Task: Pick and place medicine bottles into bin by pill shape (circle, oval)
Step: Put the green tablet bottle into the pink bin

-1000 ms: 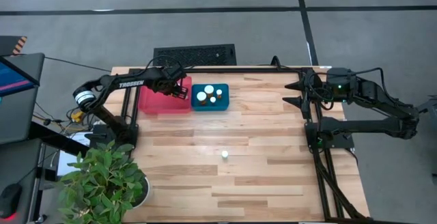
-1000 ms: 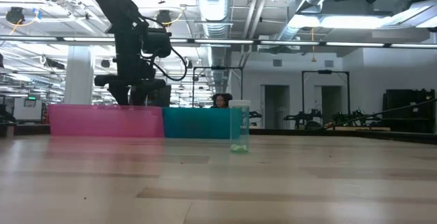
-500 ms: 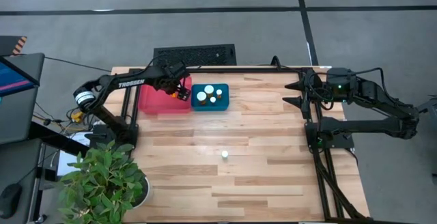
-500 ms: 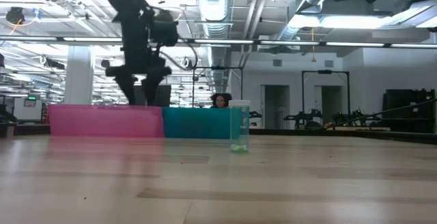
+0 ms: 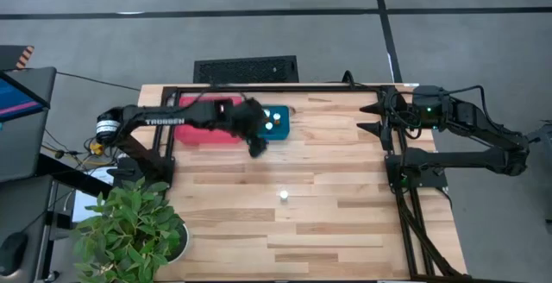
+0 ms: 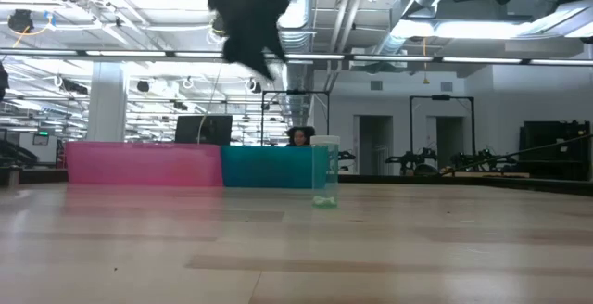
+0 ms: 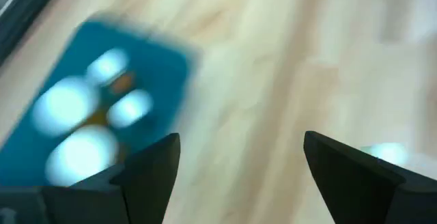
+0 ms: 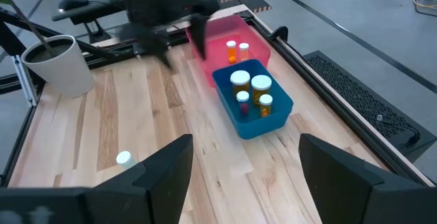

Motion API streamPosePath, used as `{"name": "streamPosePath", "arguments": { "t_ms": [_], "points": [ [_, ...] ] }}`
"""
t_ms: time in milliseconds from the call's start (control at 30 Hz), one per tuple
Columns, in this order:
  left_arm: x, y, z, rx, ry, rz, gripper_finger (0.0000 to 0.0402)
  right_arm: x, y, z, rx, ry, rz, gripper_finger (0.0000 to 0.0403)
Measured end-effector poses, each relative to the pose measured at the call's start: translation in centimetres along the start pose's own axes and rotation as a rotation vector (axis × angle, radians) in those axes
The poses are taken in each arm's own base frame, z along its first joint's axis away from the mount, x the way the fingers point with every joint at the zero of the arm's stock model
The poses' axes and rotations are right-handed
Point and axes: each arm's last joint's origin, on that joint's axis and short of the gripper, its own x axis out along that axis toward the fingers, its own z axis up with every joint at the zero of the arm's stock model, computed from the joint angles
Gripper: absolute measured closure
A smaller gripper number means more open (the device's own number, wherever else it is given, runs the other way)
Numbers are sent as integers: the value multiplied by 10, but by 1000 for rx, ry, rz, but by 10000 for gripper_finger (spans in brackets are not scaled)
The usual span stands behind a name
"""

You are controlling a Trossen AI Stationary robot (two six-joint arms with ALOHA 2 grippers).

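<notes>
Left gripper [image 5: 257, 147] has swung off the pink bin [image 5: 194, 128] past the blue bin [image 5: 280, 121], fingers spread, empty (drop done). Last bottle [image 5: 283, 195] stands mid-worktop; likely next pick.

Most of the wooden table [image 5: 328, 223] lies open, with one small bottle [image 5: 283, 195] standing alone near its middle. At the far edge the pink bin [image 5: 194, 128] and the blue bin [image 5: 278, 121] sit side by side. The left gripper [image 5: 256, 147] hangs just in front of the blue bin, fingers spread. The right gripper [image 5: 373, 117] waits at the table's right edge.
</notes>
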Motion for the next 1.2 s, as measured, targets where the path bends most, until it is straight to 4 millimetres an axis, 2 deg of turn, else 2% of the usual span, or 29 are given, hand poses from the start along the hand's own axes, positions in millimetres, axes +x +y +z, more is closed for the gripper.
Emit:
{"name": "streamPosePath", "arguments": {
  "t_ms": [100,200,433,667,767,933,1200],
  "points": [
    [-3,-36,1,95,-94,-90,95,0,0,0,0,0,0,127],
    [1,-63,-3,163,-122,-153,92,0,0,0,0,0,0,127],
    [37,-103,-23,291,-6,-247,90,0,0,0,2,2,2,127],
    [72,-136,-23,467,40,-275,90,0,0,0,20,4,5,127],
    [85,-146,-22,525,69,-277,90,0,0,-1,27,8,5,127],
    [106,-147,-34,541,195,-292,90,0,0,-1,27,10,4,127],
    [109,-145,-36,547,200,-242,101,0,0,-1,27,9,4,127]
  ]
}}
